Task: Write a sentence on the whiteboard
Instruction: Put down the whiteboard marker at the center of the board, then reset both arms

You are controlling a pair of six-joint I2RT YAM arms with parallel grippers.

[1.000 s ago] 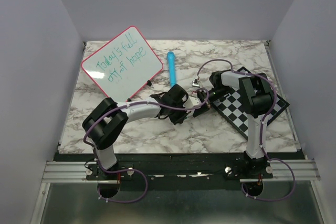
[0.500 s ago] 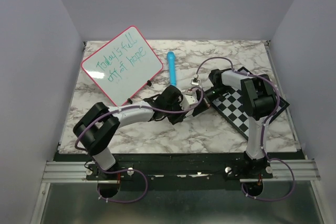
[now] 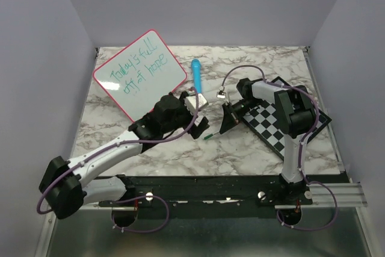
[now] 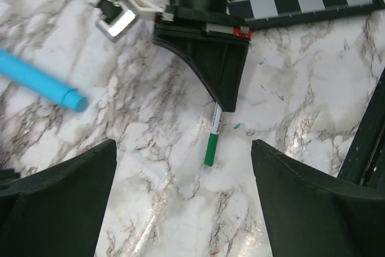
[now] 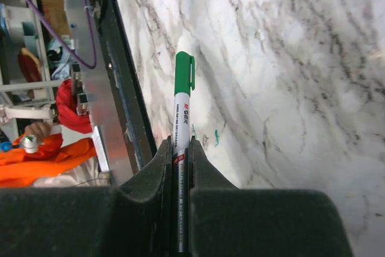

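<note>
The whiteboard (image 3: 139, 74), white with a pink rim, lies at the back left of the marble table. The sentence (image 3: 137, 68) stands on it in green, in two lines. My right gripper (image 3: 226, 123) is shut on a green-capped marker (image 5: 182, 109). The capped end sticks out past its fingers (image 4: 212, 64) and rests near the tabletop, as the marker (image 4: 211, 141) shows in the left wrist view. My left gripper (image 3: 200, 126) hangs open just left of that cap, with the cap in view between its fingers (image 4: 313, 203).
A blue pen-like stick (image 3: 196, 76) lies behind the grippers, right of the whiteboard. A black-and-white chessboard (image 3: 274, 129) sits under the right arm. A small silver clip on a cable (image 3: 221, 95) is next to the right wrist. Green ink specks (image 5: 216, 137) mark the marble.
My left gripper opened wide and rose. The right gripper stayed shut on the marker.
</note>
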